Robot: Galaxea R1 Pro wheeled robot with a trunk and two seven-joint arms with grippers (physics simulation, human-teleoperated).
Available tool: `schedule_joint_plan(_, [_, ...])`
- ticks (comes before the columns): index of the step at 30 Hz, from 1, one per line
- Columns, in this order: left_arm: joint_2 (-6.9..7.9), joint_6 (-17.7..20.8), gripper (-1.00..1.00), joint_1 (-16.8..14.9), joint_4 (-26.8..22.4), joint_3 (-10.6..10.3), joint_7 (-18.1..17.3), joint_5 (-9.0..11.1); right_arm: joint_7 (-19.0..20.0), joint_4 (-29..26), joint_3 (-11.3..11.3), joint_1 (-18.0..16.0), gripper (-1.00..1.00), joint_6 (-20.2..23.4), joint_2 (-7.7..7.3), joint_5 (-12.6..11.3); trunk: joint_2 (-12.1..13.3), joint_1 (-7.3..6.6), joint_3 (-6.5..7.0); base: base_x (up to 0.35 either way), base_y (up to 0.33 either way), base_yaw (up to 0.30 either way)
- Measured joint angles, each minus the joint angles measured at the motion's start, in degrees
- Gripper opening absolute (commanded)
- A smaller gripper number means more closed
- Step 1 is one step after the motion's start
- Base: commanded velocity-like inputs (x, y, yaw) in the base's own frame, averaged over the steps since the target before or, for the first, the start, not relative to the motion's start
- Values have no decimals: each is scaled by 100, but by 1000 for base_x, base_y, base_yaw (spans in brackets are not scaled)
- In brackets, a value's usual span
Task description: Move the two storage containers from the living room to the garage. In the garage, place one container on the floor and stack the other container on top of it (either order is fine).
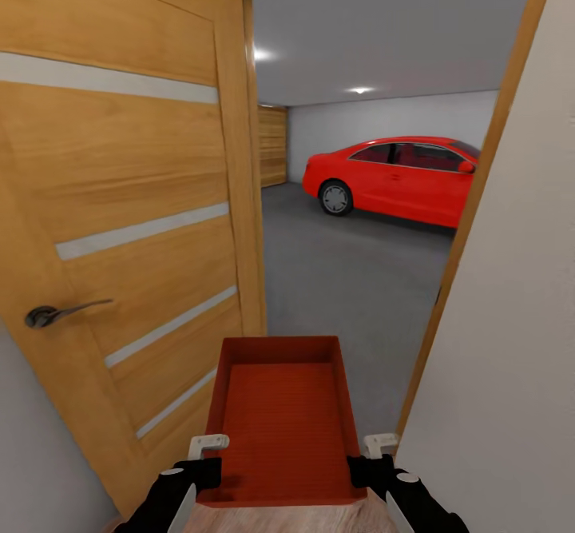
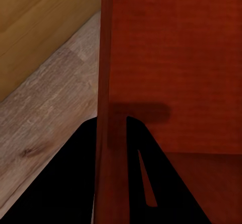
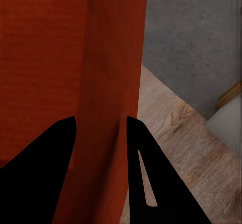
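One red-orange storage container hangs level in front of me, open side up and empty. My left gripper is shut on its left wall, one finger inside and one outside. My right gripper is shut the same way on the right wall. I stand in a doorway with the garage's dark grey concrete floor ahead and light wood planks below. The second container is out of view.
The orange-brown door with frosted stripes stands open close on my left, its handle toward me. The door frame and a pale wall hem in the right. A red car is parked at the garage's far right.
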Motion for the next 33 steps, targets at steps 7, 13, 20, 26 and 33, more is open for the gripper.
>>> schedule_joint_plan(7, [1,-2,-100,0,1,1,-3,-2,-1,3,0,0,-100,-4,1,0,0,0,0,0,1,-156])
schedule_joint_plan(13, [-1,1,-100,-2,-1,0,0,-2,0,-3,1,0,-100,0,-1,0,0,0,0,0,115,-157])
schedule_joint_plan(20, [-1,2,-100,0,-1,1,2,-2,0,3,2,0,-100,-3,0,0,0,0,0,0,253,-157])
schedule_joint_plan(26, [-1,2,-100,0,-1,0,3,-2,0,3,3,0,-100,-2,-1,0,0,0,0,23,268,-156])
schedule_joint_plan(33, [-3,1,-100,0,0,0,5,-1,1,3,2,0,-100,-3,-2,0,0,-2,0,111,253,-156])
